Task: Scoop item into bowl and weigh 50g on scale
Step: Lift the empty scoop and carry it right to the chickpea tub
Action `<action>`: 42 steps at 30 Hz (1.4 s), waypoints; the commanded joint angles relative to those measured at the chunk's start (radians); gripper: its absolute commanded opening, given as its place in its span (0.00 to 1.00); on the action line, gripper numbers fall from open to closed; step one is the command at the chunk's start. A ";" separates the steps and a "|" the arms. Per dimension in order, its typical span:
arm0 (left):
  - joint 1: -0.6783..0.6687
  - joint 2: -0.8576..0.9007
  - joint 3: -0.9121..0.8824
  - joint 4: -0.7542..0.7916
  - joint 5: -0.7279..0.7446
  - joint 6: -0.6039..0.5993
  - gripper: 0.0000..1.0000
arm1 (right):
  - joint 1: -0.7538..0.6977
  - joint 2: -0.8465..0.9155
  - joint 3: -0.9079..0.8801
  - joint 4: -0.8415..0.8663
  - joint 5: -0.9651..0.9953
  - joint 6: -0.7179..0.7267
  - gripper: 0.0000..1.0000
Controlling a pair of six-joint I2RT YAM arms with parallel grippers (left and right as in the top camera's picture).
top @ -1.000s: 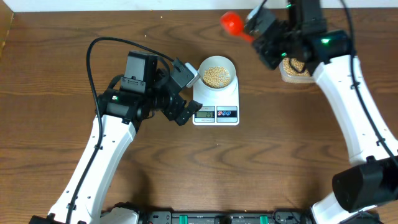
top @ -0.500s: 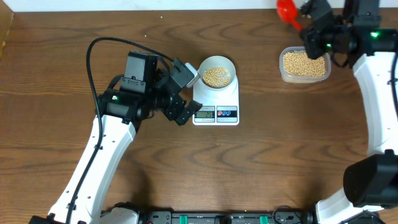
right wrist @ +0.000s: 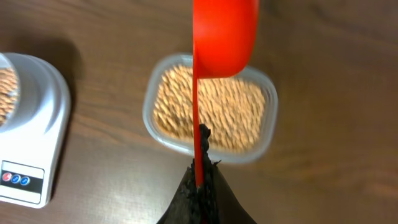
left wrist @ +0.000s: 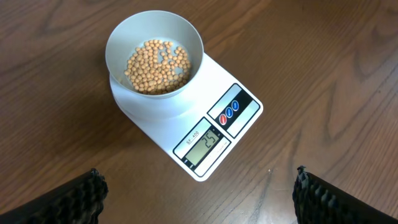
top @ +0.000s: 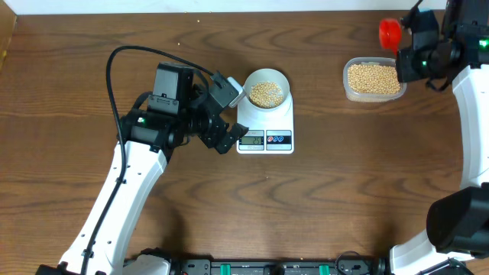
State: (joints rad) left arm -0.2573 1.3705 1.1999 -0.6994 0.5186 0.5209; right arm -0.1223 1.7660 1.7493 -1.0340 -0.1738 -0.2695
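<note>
The right pincer (right wrist: 200, 168), pinching the handle of the red scoop (right wrist: 225, 31), holds its cup above the far edge of the clear tub (right wrist: 149, 118) of beans (right wrist: 211, 118), so the bowl (top: 248, 82) on the scale (top: 279, 122) lies well to its left, just beside the spread left pincer (left wrist: 196, 193).

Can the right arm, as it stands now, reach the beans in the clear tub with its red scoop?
Probably yes. The right gripper holds the red scoop well above the tub's edge; the beans lie uncovered and nothing stands between.
</note>
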 commanded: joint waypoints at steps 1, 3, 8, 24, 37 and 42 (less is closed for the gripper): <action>-0.001 0.000 -0.005 0.000 0.013 0.006 0.98 | -0.001 -0.002 0.010 -0.046 0.092 0.097 0.01; -0.001 0.000 -0.005 0.000 0.013 0.006 0.98 | -0.001 -0.002 0.009 -0.081 0.119 0.121 0.01; -0.001 0.000 -0.005 0.000 0.013 0.006 0.98 | 0.009 0.004 0.003 -0.170 0.176 0.162 0.01; -0.001 0.000 -0.005 0.000 0.013 0.006 0.98 | 0.085 0.010 0.003 -0.248 0.226 0.292 0.01; -0.001 0.000 -0.005 0.000 0.013 0.006 0.98 | 0.113 0.126 0.003 -0.193 0.296 0.314 0.01; -0.001 0.000 -0.005 0.000 0.013 0.006 0.98 | 0.122 0.142 0.003 -0.163 0.299 0.314 0.01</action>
State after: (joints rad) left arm -0.2573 1.3705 1.1999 -0.6994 0.5186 0.5209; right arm -0.0116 1.9030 1.7489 -1.2057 0.1020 0.0242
